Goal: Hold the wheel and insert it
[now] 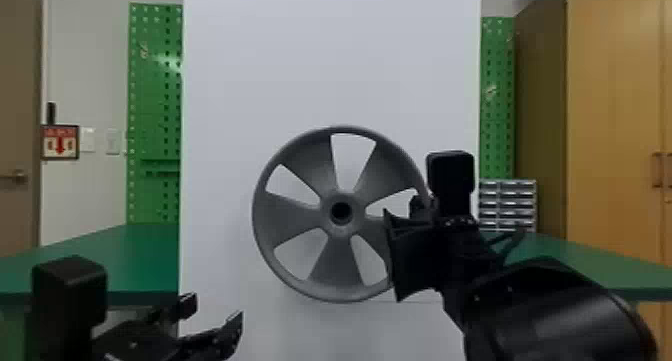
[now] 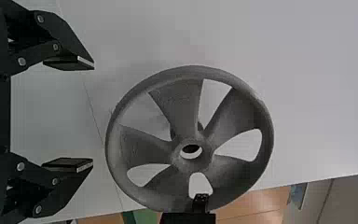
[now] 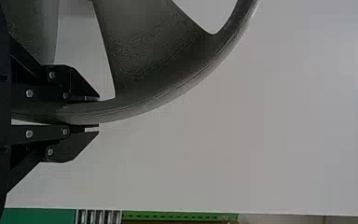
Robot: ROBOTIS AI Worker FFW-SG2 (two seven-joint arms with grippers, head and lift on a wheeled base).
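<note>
Against a white panel (image 1: 330, 60), right fingers (image 1: 412, 257) seemingly tight on the wheel (image 1: 295, 217), left fingers (image 1: 232, 331) apart

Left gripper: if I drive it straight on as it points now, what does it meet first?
The left gripper would probably meet the gray wheel first, before the white panel behind; how far off is unclear.

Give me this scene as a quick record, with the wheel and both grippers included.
wheel: gray, five-spoked, upright before the white panel
hub: round center hole
right gripper: fingers closed on the wheel's rim
left gripper: fingers open, holding nothing, lower left in the head view
background: green pegboard, drawer unit
</note>
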